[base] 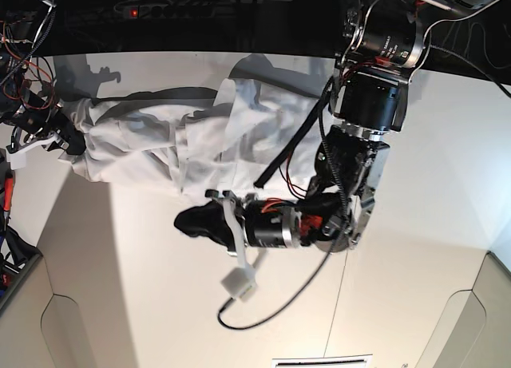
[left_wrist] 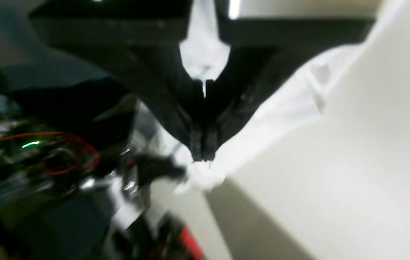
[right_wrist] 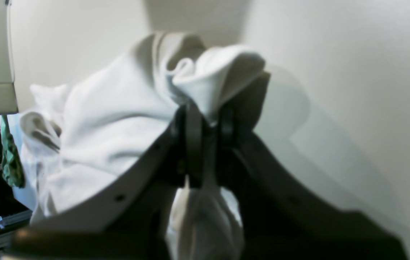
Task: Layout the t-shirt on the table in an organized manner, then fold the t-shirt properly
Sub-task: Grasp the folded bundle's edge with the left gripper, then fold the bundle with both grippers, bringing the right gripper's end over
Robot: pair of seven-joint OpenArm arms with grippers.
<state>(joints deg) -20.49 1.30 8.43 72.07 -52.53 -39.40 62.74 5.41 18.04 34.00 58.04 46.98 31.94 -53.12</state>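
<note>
A: What did the left wrist view show?

B: The left gripper (left_wrist: 202, 159) had its jaws pressed together, and a small wad of the t-shirt (left_wrist: 291, 108) showed past the tips. But it was shut on nothing, with the cloth lying beyond it. The rest of the fabric ran away to the right, over the pale table (left_wrist: 371, 173). The picture was blurred, and the left side was dark clutter with red wires.

A: And the right wrist view?

B: The right gripper (right_wrist: 206, 119) was pinched on a fold of the t-shirt (right_wrist: 118, 119). Cloth stuck up in a curl above the fingers (right_wrist: 192, 137) and more hung below, between the two black arms of the gripper. The bulk of the shirt lay heaped to the left, on the table (right_wrist: 335, 90).

A: The base view?

B: The t-shirt (base: 160, 144) was stretched crumpled across the far part of the table (base: 144, 288), from the left edge towards the middle. The right gripper (base: 68, 140) held it at the left end. The left gripper (base: 196, 222) sat at the shirt's near edge, well above the tabletop, with its arm bent in from the upper right. A thin dark seam line (base: 339, 304) ran along the table below that arm.
</note>
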